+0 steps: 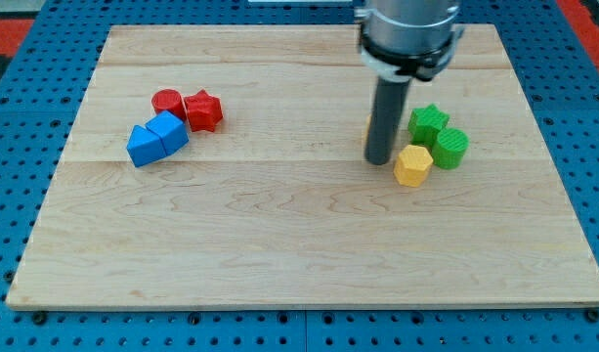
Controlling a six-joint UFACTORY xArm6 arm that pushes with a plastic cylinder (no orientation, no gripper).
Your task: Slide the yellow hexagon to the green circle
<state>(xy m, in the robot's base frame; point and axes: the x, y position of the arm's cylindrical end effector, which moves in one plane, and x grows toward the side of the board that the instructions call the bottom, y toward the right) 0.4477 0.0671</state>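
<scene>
Yellow hexagon [412, 165]: on the desk [279, 244] toward the view's right, touching or all but touching the green circle.
Green circle [451, 148]: just to the view's right of the hexagon and slightly toward the view's top.
Green star [428, 123]: against the circle, above the hexagon in the view.
Tool: a bare rod with nothing to open or close; it grips nothing, and my tip [379, 161] rests just to the view's left of the hexagon.
Key relation: hexagon lies rightward from my tip, circle directly beyond it.
Judgement: task looks nearly finished; only a slight rightward nudge remains, if any.
Partly hidden: a yellowish sliver [367, 125] behind the rod, shape unclear.
Elsewhere: red circle [167, 102], red star [203, 110], two blue blocks [155, 139], well apart at the view's left.
</scene>
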